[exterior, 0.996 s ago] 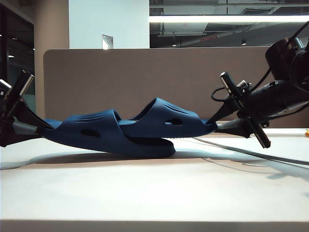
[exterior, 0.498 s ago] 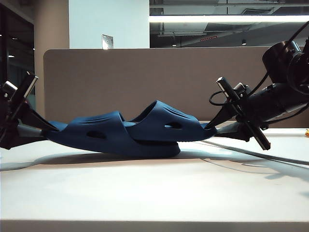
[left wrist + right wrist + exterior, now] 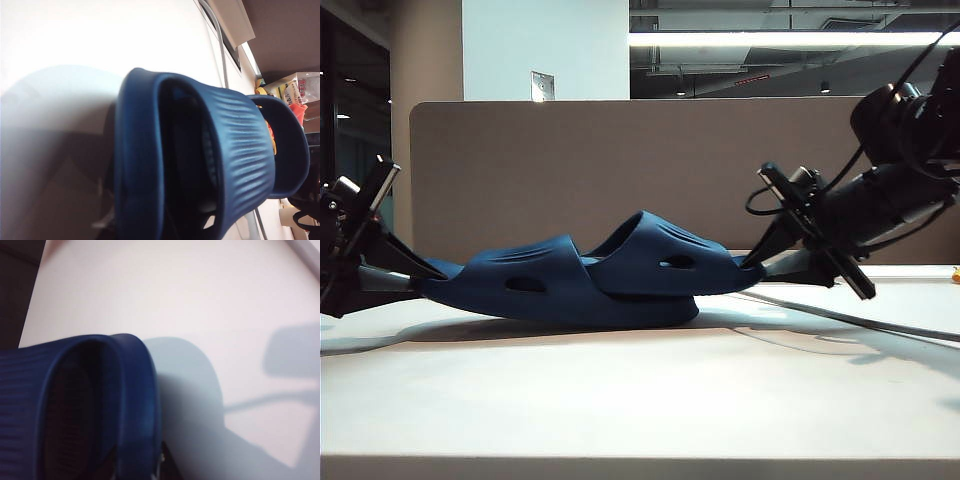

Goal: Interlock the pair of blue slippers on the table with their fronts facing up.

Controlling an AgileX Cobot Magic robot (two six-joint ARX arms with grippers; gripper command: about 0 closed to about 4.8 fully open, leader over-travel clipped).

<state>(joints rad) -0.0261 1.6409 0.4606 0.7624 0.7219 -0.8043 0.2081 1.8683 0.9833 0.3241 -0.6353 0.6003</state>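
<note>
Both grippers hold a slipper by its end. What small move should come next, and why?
Probably lower both a little more. The left gripper and right gripper each stay shut on a slipper's end; the right slipper already slots into the left slipper, straps up, but the ends seem lifted off the table.

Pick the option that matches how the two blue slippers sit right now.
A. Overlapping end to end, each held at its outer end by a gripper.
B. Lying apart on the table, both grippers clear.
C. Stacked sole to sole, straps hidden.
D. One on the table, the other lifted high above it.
A: in the exterior view the left slipper and right slipper overlap mid-table, with the left gripper and right gripper shut on their outer ends.
</note>
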